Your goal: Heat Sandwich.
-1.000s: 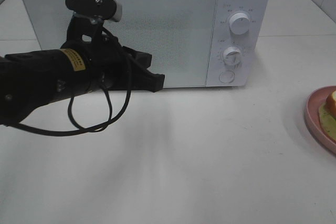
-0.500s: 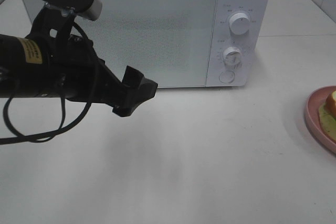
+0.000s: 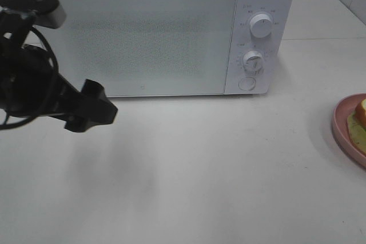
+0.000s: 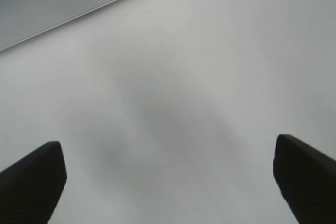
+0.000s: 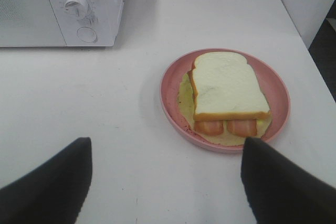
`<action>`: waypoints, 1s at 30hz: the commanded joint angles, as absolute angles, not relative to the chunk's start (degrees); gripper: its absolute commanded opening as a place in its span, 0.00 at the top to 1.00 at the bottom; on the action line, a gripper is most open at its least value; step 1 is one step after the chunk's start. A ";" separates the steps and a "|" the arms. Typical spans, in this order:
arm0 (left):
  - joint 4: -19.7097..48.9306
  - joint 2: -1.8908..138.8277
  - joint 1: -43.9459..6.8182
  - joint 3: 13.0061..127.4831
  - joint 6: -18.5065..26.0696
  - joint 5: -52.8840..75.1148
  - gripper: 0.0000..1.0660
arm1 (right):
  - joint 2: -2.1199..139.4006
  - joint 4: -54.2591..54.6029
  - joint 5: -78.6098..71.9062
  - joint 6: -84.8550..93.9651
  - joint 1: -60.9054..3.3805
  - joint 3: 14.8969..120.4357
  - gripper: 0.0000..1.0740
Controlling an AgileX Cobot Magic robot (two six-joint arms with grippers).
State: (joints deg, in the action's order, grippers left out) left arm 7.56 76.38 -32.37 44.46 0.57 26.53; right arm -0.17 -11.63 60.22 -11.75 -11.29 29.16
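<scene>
left hand spread wide, empty, over white counter | right hand wide, empty | white-bread square sandwich on round pink plate | white microwave door closed

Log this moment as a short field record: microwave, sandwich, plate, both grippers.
microwave: door shut, at the back of the table
sandwich: on the plate, white bread on top
plate: pink, on the table right of the microwave
left gripper: open, empty, over bare table
right gripper: open, empty, short of the plate
</scene>
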 commanded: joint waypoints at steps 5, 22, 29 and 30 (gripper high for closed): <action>7.56 75.52 -20.00 47.04 0.52 39.71 0.05 | -1.60 -11.86 60.10 -11.06 -10.94 28.99 0.29; 4.76 69.10 -8.19 46.93 0.80 61.19 0.05 | -1.60 -11.86 60.10 -11.06 -10.94 28.99 0.29; 3.78 58.21 -8.19 46.81 0.46 64.06 0.05 | -1.60 -11.86 60.10 -11.06 -10.94 28.99 0.29; 2.75 54.14 -8.19 45.95 0.52 63.77 0.05 | -1.60 -11.86 60.10 -11.06 -10.94 28.99 0.29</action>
State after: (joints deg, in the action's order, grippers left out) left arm 3.72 56.95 -8.31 46.52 0.80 63.31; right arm -0.17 -11.63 60.22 -11.75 -11.29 29.16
